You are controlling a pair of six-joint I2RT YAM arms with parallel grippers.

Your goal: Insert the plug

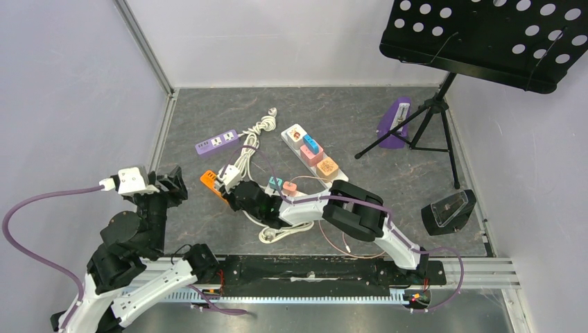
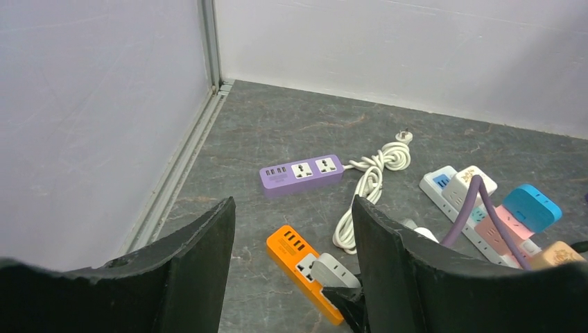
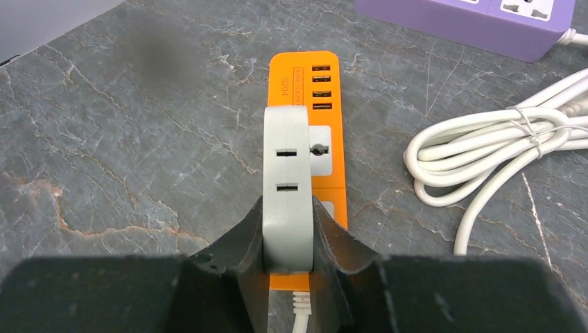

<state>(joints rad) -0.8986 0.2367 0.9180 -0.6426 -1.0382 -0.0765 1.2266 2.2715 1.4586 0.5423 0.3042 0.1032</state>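
My right gripper (image 3: pixel 288 239) is shut on a grey plug adapter (image 3: pixel 286 180) and holds it over the orange power strip (image 3: pixel 308 90), above its socket. The same plug (image 1: pixel 227 175) and orange strip (image 1: pixel 210 182) show in the top view at the right gripper (image 1: pixel 236 189), and in the left wrist view the plug (image 2: pixel 334 270) sits on the orange strip (image 2: pixel 295 251). Whether the pins are in the socket is hidden. My left gripper (image 2: pixel 295 277) is open and empty, raised to the left of the strip; it also shows in the top view (image 1: pixel 173 184).
A purple power strip (image 1: pixel 217 142) with a coiled white cable (image 1: pixel 258 132) lies behind. A white strip with coloured adapters (image 1: pixel 312 154) lies to the right. A music stand (image 1: pixel 444 111), a purple device (image 1: pixel 395 121) and a black box (image 1: pixel 449 210) stand at the right.
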